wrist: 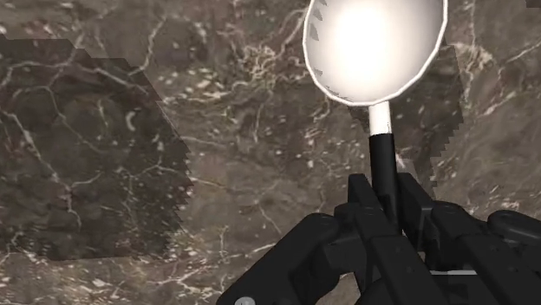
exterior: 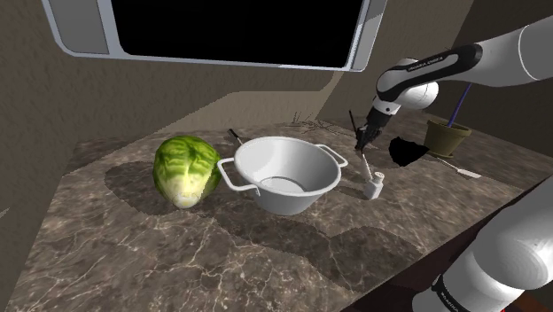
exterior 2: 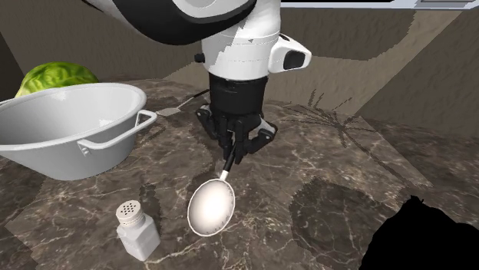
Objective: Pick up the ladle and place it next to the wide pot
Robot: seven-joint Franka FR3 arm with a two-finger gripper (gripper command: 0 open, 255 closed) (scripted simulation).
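The dark veined stone worktop point(exterior: 133, 257) is carrying every object. The white arm point(exterior: 496, 58) is reaching across it from the shoulder view's right. The wide pot point(exterior: 292, 199), pale grey with two loop handles, is sitting upright near the worktop's middle. A green cabbage head point(exterior: 186, 170) is lying just beside it, on the shoulder view's left. An olive-brown planter point(exterior: 447, 135) is standing well apart, toward the back wall.

The ladle point(exterior 2: 211, 205) is hanging with its white bowl lowest, close over the worktop, on the second exterior view's right of the pot and apart from it. Whether the bowl is touching the stone cannot be told. The black end effector point(exterior 2: 232, 153) is pinching the ladle's dark handle between its fingers point(wrist: 360, 204). A small white shaker point(exterior 2: 138, 228) is standing upright just beside the ladle's bowl.
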